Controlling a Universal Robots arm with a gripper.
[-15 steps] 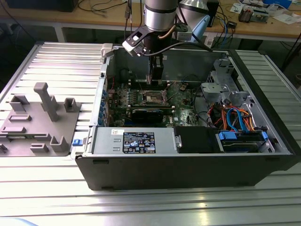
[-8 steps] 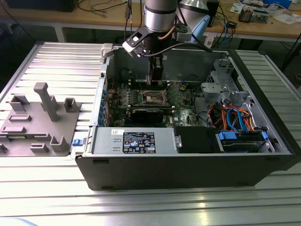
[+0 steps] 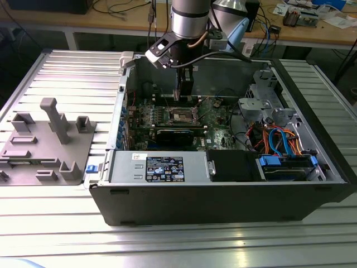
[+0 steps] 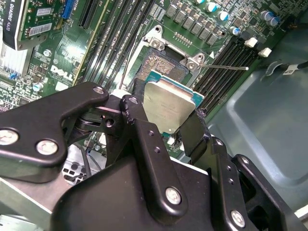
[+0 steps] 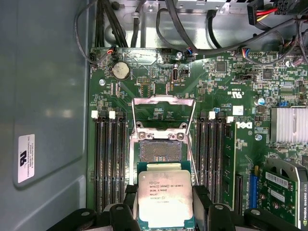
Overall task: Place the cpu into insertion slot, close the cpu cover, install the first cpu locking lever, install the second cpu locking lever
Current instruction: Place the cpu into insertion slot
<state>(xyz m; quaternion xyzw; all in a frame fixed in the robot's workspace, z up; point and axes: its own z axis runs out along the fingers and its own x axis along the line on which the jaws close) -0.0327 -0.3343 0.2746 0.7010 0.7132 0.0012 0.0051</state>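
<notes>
The black two-fingered gripper (image 5: 166, 204) is clamped on the single cpu (image 5: 165, 195), a small flat square chip with a silver metal top. One of its two fingers (image 5: 131, 199) presses on each of two opposite edges. The picture's edge cuts off the chip's near side in the first wrist view.

Just beyond the chip is the one insertion slot (image 5: 159, 151), a square socket with a dark centre and silver rim. It is uncovered and partly hidden behind the chip. The one cpu cover (image 5: 163, 100), a thin silver windowed frame, lies swung back on the green motherboard (image 5: 216, 86). A bank of long black memory slots (image 5: 109, 159) flanks each side of the socket.

In the exterior view the gripper (image 3: 184, 92) hangs above the socket (image 3: 183, 115) inside the open black computer case (image 3: 223, 192). The chip is too small to make out there.
</notes>
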